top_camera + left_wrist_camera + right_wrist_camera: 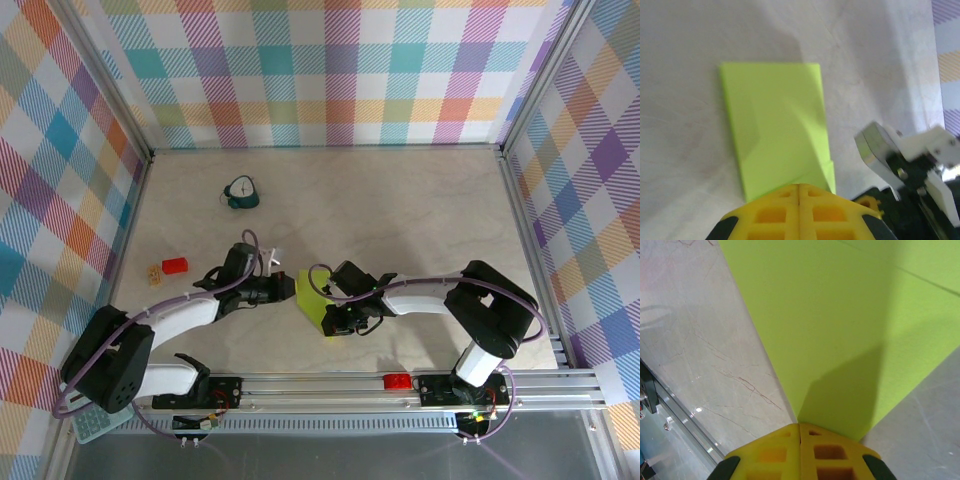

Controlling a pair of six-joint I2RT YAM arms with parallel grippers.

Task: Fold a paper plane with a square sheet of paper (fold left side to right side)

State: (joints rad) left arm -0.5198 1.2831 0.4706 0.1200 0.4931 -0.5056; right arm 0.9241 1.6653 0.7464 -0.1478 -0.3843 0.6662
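The square sheet of paper (pixel 314 301), lime yellow-green, lies partly folded, with a pointed near corner, on the table between my two arms. In the left wrist view the paper (pixel 777 125) lies flat with diagonal creases, and a lower layer peeks out at its near right corner. My left gripper (pixel 799 188) is shut, its yellow tips moving above the table at the sheet's left edge. My right gripper (pixel 799 425) is also shut, its tips on a corner of the paper (pixel 840 320). From above, the left gripper (pixel 292 288) and right gripper (pixel 334 303) flank the sheet.
A small teal clock (pixel 241 193) stands at the back left. A red block (pixel 176 265) and a small tan piece (pixel 155 272) lie at the left. Plaid walls enclose the table, and a metal rail (pixel 330 385) runs along the near edge.
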